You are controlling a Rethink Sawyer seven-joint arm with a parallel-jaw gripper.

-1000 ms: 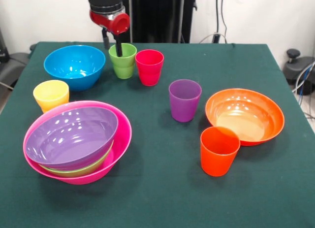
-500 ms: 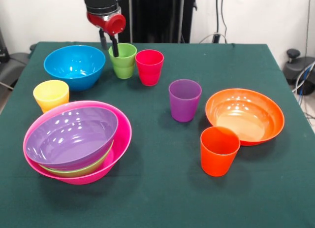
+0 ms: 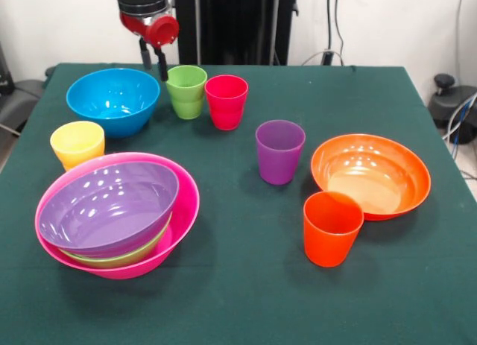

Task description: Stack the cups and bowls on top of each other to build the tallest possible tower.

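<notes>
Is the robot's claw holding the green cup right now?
No: the gripper hangs empty, up and to the side of the green cup, which stands on the table.

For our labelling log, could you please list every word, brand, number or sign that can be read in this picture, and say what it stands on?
None: no readable text anywhere.
The cups, such as the green cup and orange cup, are plain.
The bowls, such as the blue bowl and orange bowl, are plain.
The green tablecloth carries no print.
The robot's red and black claw shows no marking.
</notes>
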